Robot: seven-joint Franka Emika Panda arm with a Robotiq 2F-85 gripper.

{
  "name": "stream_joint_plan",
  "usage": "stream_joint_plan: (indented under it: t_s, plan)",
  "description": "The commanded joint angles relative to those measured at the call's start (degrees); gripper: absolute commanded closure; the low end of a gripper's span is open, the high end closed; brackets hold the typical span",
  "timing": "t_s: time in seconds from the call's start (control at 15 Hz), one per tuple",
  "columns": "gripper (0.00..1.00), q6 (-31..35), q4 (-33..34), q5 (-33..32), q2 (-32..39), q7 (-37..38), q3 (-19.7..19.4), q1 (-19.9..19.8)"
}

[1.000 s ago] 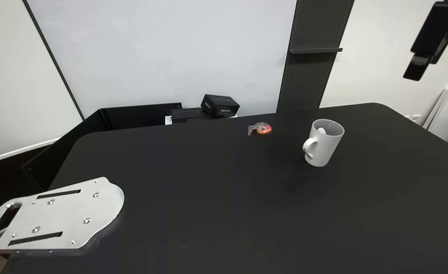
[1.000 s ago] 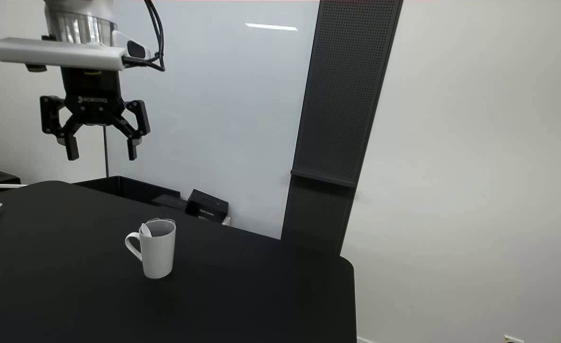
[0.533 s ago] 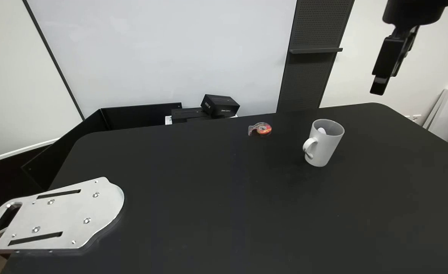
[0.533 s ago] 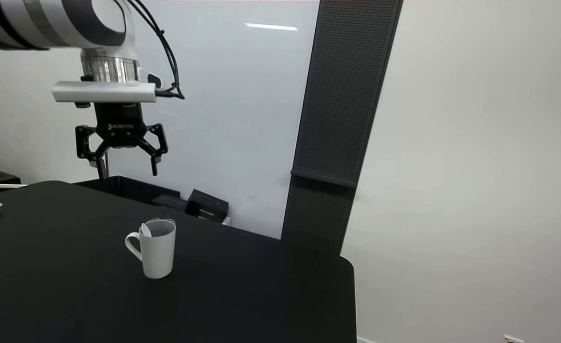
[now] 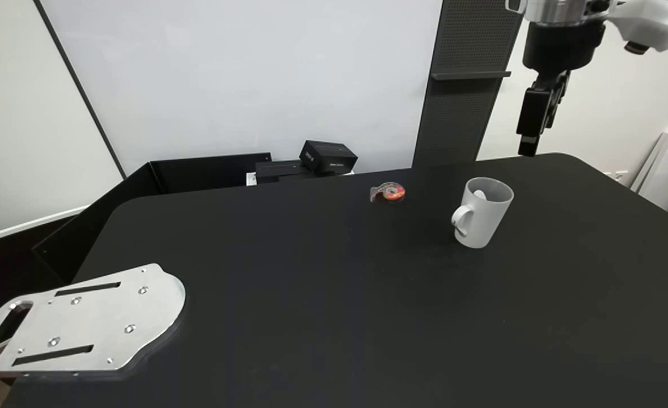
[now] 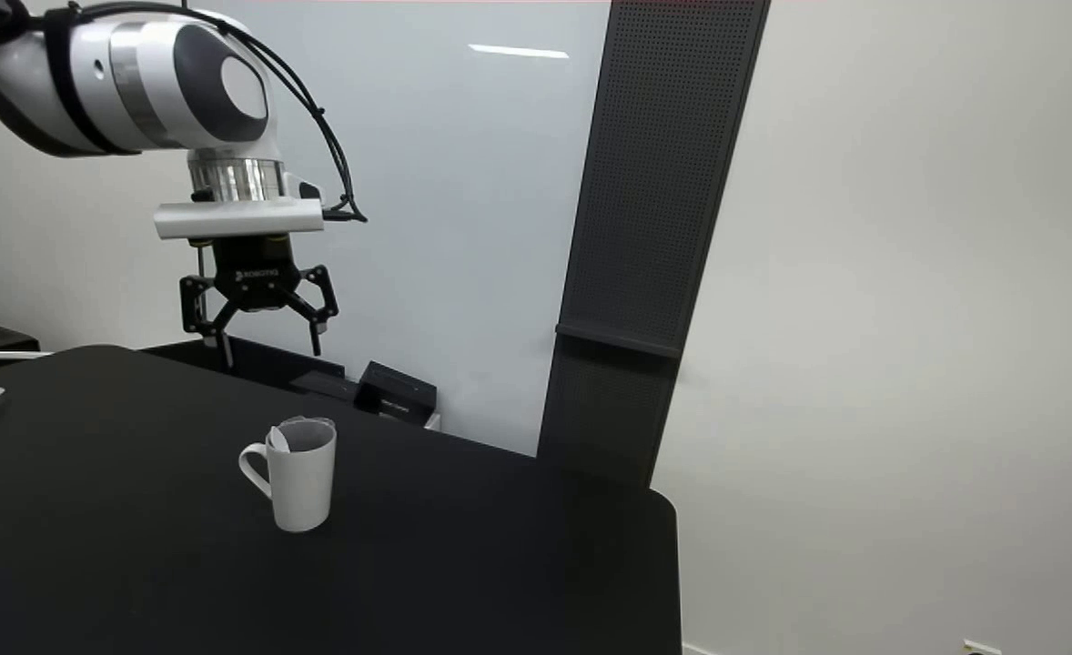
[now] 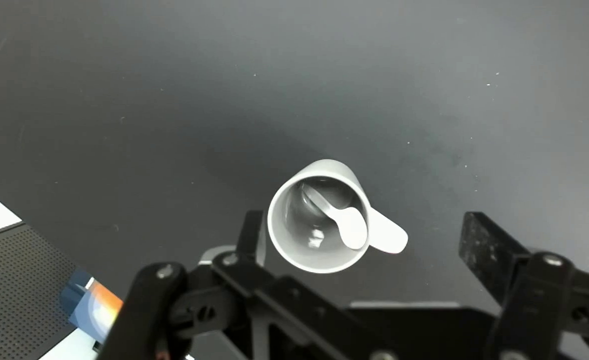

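Inside one mug (image 6: 304,484): spoon (image 7: 350,225) (one)

White mug (image 5: 484,221), spoon (image 7: 351,230); black gripper (image 6: 272,358), table (image 5: 311,294); red-orange tape (image 5: 394,194); dotted dark-grey panel (image 6: 663,182).

In both exterior views I get only the tip of the white spoon (image 5: 480,194); the mug (image 5: 481,224) hides the rest. The silver plate (image 5: 101,317) runs off their left edges. From here I cannot make out the tiny lettering on the upper black box (image 5: 328,157).
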Motion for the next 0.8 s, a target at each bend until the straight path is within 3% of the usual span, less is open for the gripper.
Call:
stream_joint_plan:
  t_s: [0.0, 0.4, 0.47, 0.53, 0.73]
  plan:
    - [0.00, -2.68, 3.75, -1.29, 2.69, 4.09, -0.20, 1.22]
    - [0.00, -3.83, 3.43, -0.86, 3.15, 9.41, -0.48, 2.30]
    - [0.00, -6.24, 3.88, 0.67, 3.28, 9.24, -0.18, 1.97]
    - [0.00, -3.11, 1.75, 0.14, 2.19, 6.77, 0.22, 1.47]
    - [0.00, -4.65, 1.77, 0.22, 2.20, 7.58, 0.19, 1.50]
